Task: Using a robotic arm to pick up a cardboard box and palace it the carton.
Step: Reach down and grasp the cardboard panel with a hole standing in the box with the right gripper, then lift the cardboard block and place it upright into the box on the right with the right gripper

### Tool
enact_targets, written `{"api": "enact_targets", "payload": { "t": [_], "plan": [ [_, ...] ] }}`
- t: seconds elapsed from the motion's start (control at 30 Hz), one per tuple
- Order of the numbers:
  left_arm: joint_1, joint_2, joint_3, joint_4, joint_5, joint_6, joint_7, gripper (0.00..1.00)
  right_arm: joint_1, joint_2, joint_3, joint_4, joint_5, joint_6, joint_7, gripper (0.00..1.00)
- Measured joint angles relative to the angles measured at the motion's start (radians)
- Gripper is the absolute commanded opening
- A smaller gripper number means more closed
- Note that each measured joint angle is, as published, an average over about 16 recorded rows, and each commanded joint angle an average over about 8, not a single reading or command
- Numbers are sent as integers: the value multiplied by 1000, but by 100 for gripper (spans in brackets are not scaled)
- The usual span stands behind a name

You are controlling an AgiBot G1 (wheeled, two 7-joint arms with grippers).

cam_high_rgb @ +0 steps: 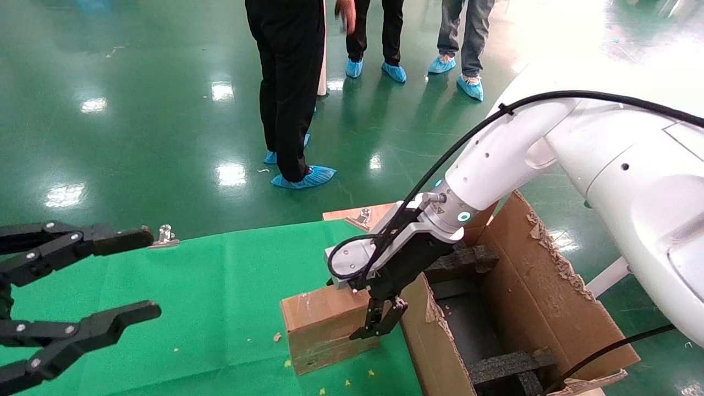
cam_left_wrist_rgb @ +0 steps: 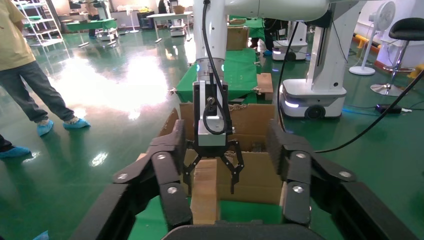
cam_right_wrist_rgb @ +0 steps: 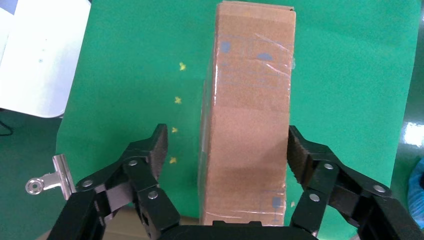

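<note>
right gripper of the robotic arm straddles the cardboard box, fingers spread, untouching; stiff, light, tape-slick: pinch bare side faces.

We see the cardboard box on the cloth-covered table, just left of the carton, which holds foam blocks. Our right gripper sits over the box's carton-side end; our left gripper hangs at the table's far left.
</note>
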Motion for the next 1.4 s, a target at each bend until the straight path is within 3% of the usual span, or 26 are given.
{"api": "enact_targets", "payload": {
  "t": [0.9,1.13,1.4],
  "plan": [
    [0,0,0,0,0,0,0,100,10,11,1,-4,23,0,2,0],
    [0,0,0,0,0,0,0,100,65,32,-11,-31,84,-7,-12,0],
    [0,0,0,0,0,0,0,100,194,65,-58,-71,173,-15,-39,0]
  ]
}}
